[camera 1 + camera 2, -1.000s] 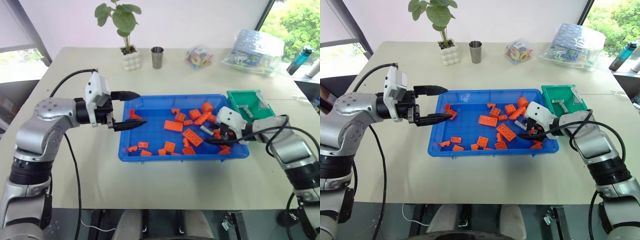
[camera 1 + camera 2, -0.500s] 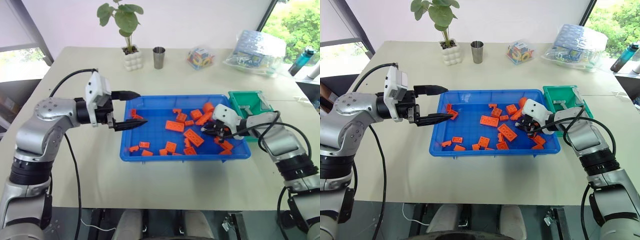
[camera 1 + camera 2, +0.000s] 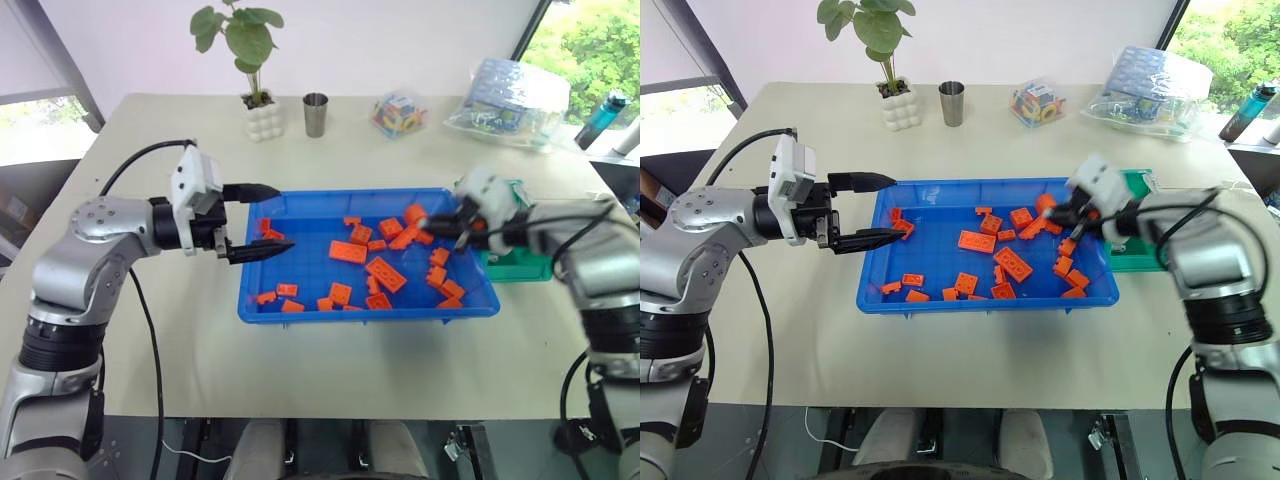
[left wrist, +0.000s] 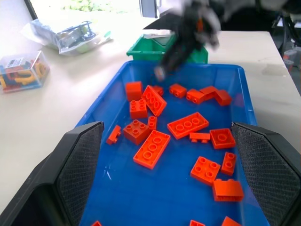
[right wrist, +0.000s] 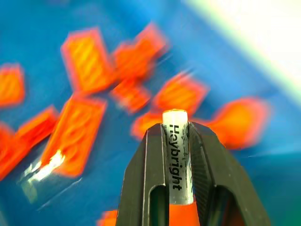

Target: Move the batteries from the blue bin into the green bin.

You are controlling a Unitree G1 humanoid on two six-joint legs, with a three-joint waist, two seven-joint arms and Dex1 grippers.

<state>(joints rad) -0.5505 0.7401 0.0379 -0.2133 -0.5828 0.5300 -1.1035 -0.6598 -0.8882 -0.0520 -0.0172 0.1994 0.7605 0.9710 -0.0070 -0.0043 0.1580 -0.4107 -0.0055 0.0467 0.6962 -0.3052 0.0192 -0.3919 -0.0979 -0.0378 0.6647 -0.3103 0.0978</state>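
The blue bin (image 3: 360,316) lies mid-table, strewn with orange bricks (image 3: 385,274). My right gripper (image 3: 436,223) hovers above the bin's right end, shut on a battery (image 5: 175,155), a slim silver cylinder with black lettering standing upright between the fingers (image 5: 146,179). The left wrist view catches that gripper (image 4: 181,44) as a blur over the bin's far end. Behind my right forearm sits the green bin (image 3: 522,264), largely hidden, its contents not visible. My left gripper (image 3: 284,215) hangs open over the bin's left rim, with nothing between its fingers.
Along the table's far side stand a potted plant (image 3: 262,115), a metal cup (image 3: 315,113), a clear box of coloured pieces (image 3: 398,112) and a plastic bag (image 3: 510,95). A bottle (image 3: 601,118) stands off the far right. Bare tabletop lies in front of the blue bin.
My right gripper shut on the battery among the bricks at the bin's right end, then rose with it. The left arm stayed still.
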